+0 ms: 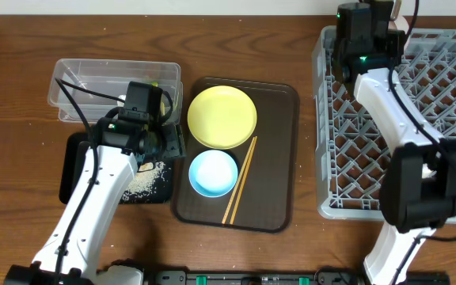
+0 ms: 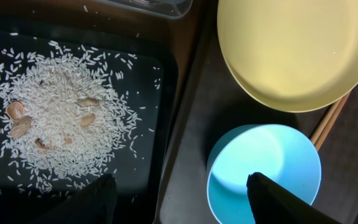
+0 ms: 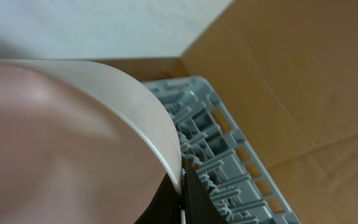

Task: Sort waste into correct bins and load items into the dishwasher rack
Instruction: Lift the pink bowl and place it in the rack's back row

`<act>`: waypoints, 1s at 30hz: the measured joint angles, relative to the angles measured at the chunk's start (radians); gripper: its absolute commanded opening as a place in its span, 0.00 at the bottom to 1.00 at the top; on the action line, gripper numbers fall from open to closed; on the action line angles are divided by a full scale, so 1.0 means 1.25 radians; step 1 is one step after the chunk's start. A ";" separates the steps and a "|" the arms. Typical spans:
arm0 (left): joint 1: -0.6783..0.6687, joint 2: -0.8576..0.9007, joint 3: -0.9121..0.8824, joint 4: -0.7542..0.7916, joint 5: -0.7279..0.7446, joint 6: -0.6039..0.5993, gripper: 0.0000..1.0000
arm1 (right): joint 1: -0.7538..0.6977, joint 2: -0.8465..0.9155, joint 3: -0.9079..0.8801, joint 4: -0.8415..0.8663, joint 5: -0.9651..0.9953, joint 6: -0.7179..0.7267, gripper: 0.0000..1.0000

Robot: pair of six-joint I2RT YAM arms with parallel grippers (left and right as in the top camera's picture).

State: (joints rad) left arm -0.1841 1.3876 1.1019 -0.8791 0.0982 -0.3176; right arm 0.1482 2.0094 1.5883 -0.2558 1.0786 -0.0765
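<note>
We see the yellow-green plate (image 1: 222,117), light blue bowl (image 1: 213,172) and chopsticks (image 1: 240,180) crowding the brown serving tray (image 1: 279,158), just beside the black tray (image 1: 71,170) of rice crumbs (image 2: 61,118). The rack (image 1: 450,103) sits well apart, with bare tabletop (image 1: 22,47) to the left. Our left fingers (image 2: 278,199) hang released, straddling the black tray's edge and the light blue bowl. Our right fingers (image 3: 190,205) clench the white bowl (image 3: 73,137) by its rim at the rack's far corner.

Dark brown serving tray (image 1: 279,158) on a wooden table (image 1: 22,158), brown cardboard (image 3: 303,93) behind.
The tray's rim sits directly under the left gripper (image 2: 180,186) and the tray runs off to its right; the table shows on all sides. Beyond the right gripper (image 3: 182,199), the cardboard meets a pale surface (image 3: 104,31).
</note>
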 measured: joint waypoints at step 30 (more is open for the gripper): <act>0.000 0.000 0.000 0.000 0.000 -0.018 0.70 | 0.017 0.050 0.009 -0.257 -0.069 0.153 0.34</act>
State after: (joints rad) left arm -0.1841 1.3876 1.1019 -0.8795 0.0982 -0.3397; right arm 0.1692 2.0720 1.5993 -0.5770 0.9928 0.1143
